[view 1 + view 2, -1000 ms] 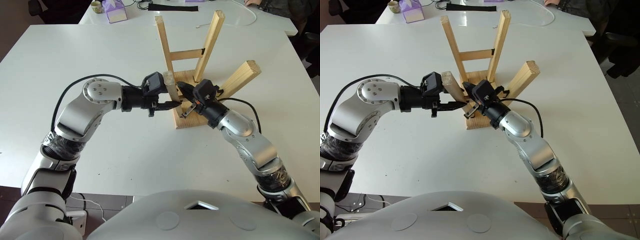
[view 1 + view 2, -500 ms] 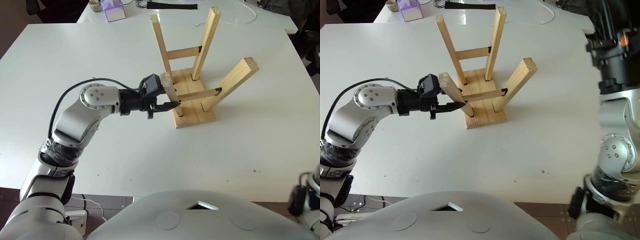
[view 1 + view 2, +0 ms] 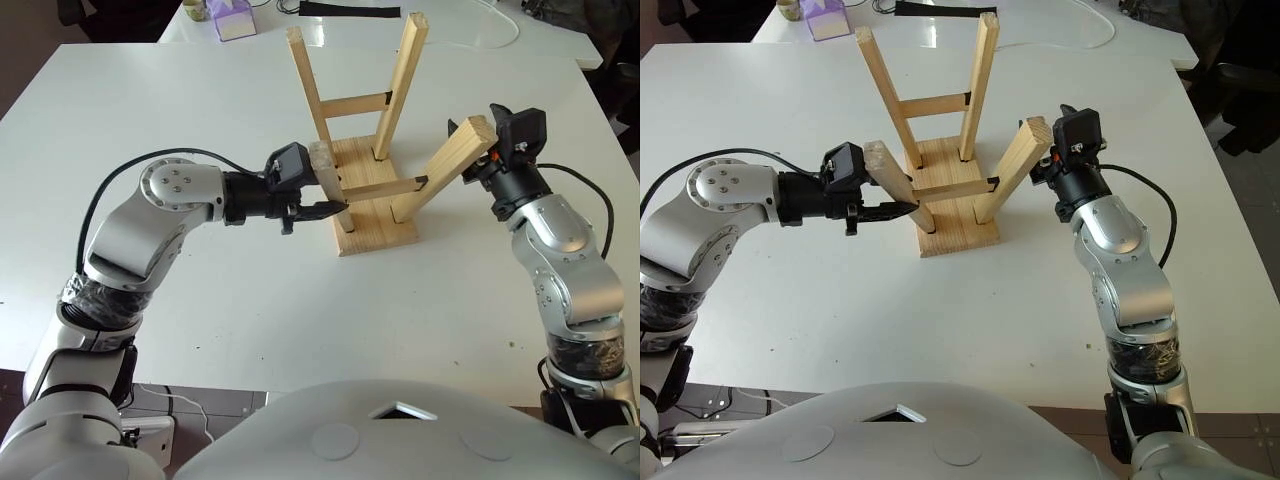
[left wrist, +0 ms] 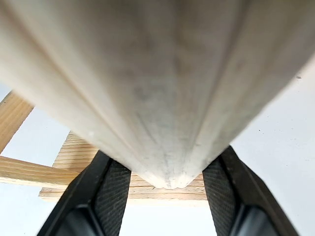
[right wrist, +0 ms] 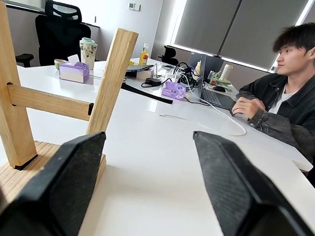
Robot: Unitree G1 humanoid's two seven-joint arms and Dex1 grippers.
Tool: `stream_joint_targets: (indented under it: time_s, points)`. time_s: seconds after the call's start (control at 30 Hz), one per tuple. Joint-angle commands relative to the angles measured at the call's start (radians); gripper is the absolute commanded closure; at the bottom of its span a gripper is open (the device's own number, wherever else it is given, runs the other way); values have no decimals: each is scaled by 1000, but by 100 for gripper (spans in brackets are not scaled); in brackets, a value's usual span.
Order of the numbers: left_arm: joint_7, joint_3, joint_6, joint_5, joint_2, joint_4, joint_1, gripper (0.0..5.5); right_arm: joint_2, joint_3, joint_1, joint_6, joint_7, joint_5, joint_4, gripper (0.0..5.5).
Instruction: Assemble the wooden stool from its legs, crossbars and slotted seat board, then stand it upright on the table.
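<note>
The left arm bends at the elbow, its forearm running toward 3 o'clock, and the left claw is clamped on a stool leg. The right forearm reaches toward 11 o'clock, with the right claw spread wide apart.

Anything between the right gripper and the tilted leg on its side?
Nothing visible. The right gripper is open, right by the top end of the tilted leg, with no other part between them.

Silver jointed arms, black cables
</note>
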Motion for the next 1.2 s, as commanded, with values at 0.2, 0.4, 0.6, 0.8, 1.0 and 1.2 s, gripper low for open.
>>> stream_joint_targets:
  time_s: [0.2,0.4,0.6,0.8,1.0,1.2]
  points:
    - [43,-97,56,97,-16,4,39,342,-196,-214,63,-66,100,-95,99,202]
    - [58,-92,60,97,-15,-4,49,342,-259,-113,87,-178,120,-299,101,202]
    - [42,-134,55,112,-50,16,-7,342,226,236,-193,4,129,56,-268,202]
    - [33,-118,90,59,-72,-25,-18,342,97,142,-122,4,201,-92,-134,202]
    - [64,-24,219,-108,-111,-146,12,342,13,62,-63,-134,197,-201,95,202]
    - [97,19,271,-165,-170,-156,-9,225,-4,40,-32,-271,204,-246,265,201]
